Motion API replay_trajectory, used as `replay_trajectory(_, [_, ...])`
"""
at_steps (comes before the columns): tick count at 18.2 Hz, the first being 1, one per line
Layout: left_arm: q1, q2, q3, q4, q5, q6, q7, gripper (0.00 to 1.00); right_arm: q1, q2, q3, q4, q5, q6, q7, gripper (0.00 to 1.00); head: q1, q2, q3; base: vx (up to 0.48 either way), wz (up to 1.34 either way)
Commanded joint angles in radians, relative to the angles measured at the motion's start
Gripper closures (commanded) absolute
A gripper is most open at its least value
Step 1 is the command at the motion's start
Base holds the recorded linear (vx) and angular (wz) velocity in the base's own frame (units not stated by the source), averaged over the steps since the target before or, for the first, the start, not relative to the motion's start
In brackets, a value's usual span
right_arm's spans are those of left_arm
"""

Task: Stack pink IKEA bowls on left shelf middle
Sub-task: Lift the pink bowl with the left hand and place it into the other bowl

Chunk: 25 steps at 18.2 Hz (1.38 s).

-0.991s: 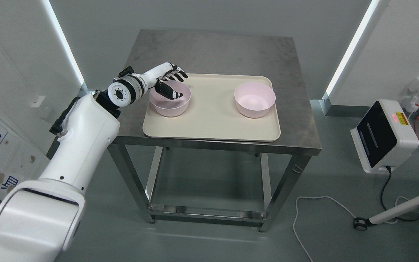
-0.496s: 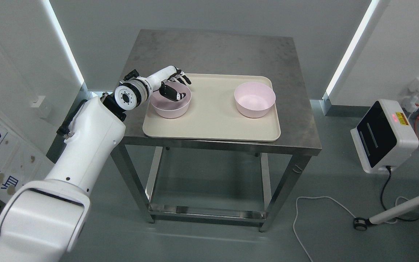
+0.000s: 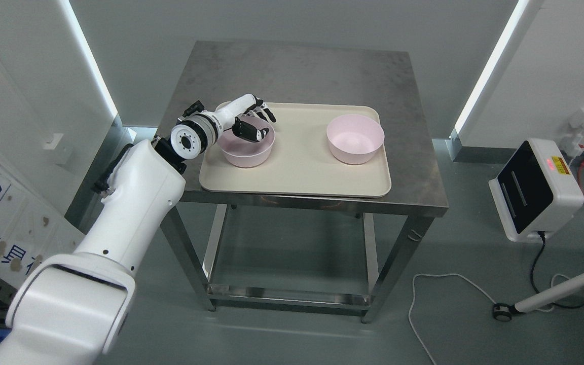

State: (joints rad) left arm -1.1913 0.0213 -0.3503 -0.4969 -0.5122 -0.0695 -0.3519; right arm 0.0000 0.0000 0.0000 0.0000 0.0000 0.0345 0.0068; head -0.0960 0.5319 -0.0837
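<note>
Two pink bowls stand on a cream tray (image 3: 297,175) on the steel table. The left bowl (image 3: 246,152) is held by my left hand (image 3: 254,121): the thumb reaches inside the bowl and the fingers wrap over its far rim. That bowl sits toward the tray's left side, slightly raised or tilted; I cannot tell which. Upright and untouched, the right bowl (image 3: 355,138) stands on the tray's right side. No right arm shows in the picture.
The steel table (image 3: 302,71) has bare surface behind the tray. A white device (image 3: 535,190) with a black panel stands on the floor at the right, with cables beside it. White wall panels rise on both sides.
My left hand has carried the left bowl to the right along the tray, and the arm has followed. The right bowl has stayed put.
</note>
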Motion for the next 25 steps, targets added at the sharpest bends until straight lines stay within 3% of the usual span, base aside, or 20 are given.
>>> replay_trajectory(1, [0.021, 0.002, 0.051, 0.009, 0.001, -0.051, -0.004, 0.93, 0.029, -0.017, -0.011, -0.034, 0.000, -0.001, -0.001, 0.00, 0.0000, 0.000, 0.000, 0.000, 0.00])
replay_trajectory(3, [0.025, 0.000, 0.095, 0.009, 0.001, -0.079, -0.007, 1.00, 0.029, -0.017, -0.012, -0.034, 0.000, -0.001, -0.001, 0.00, 0.0000, 0.000, 0.000, 0.000, 0.00])
replay_trajectory(10, [0.010, -0.004, 0.131, -0.051, 0.009, -0.073, -0.039, 1.00, 0.029, -0.017, -0.011, -0.034, 0.000, -0.001, -0.001, 0.00, 0.0000, 0.000, 0.000, 0.000, 0.00])
replay_trajectory(17, [-0.082, -0.004, 0.113, -0.155, 0.027, 0.023, -0.096, 1.00, 0.029, -0.017, -0.011, -0.034, 0.000, -0.001, -0.001, 0.00, 0.0000, 0.000, 0.000, 0.000, 0.00])
replay_trajectory(25, [-0.139, -0.004, -0.223, -0.232, 0.340, 0.047, -0.084, 0.99, 0.029, -0.017, -0.012, -0.034, 0.000, -0.001, -0.001, 0.00, 0.0000, 0.000, 0.000, 0.000, 0.00])
